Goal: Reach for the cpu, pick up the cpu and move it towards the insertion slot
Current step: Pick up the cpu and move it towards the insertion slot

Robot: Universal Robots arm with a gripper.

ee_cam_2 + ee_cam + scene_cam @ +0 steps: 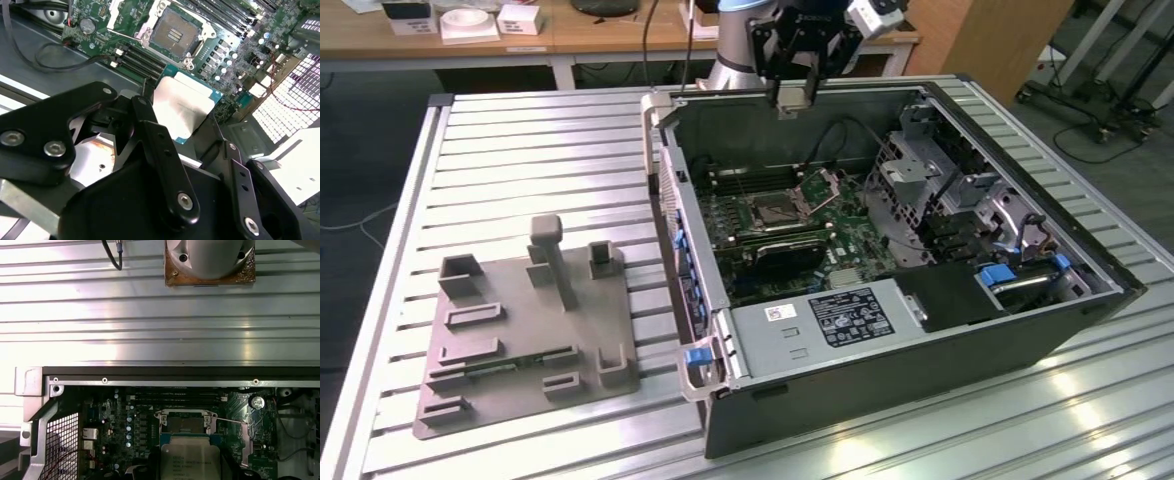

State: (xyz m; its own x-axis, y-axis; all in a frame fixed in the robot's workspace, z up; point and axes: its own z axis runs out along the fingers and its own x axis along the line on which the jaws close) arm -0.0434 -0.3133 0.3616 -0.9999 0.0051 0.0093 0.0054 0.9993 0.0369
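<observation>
My gripper (794, 97) hangs over the back wall of the open computer case (881, 390), shut on the cpu (793, 98). In the second wrist view the cpu (182, 107) shows its silvery top between the two black fingers (150, 125), held flat. In the first wrist view the cpu (192, 460) sits just short of the insertion slot (184, 422). The insertion slot (774, 208) is a dark square socket with a silver frame on the green board, and its hinged plate (827, 185) stands open. The socket (175, 32) lies bare below and ahead of the chip.
A grey plastic fixture (527, 320) with a green memory stick (520, 362) lies on the slatted metal table (520, 150) at the exterior view's left. Inside the case are a power supply (834, 318), a drive cage (947, 190) and memory slots (142, 57). A wooden desk (587, 35) stands behind.
</observation>
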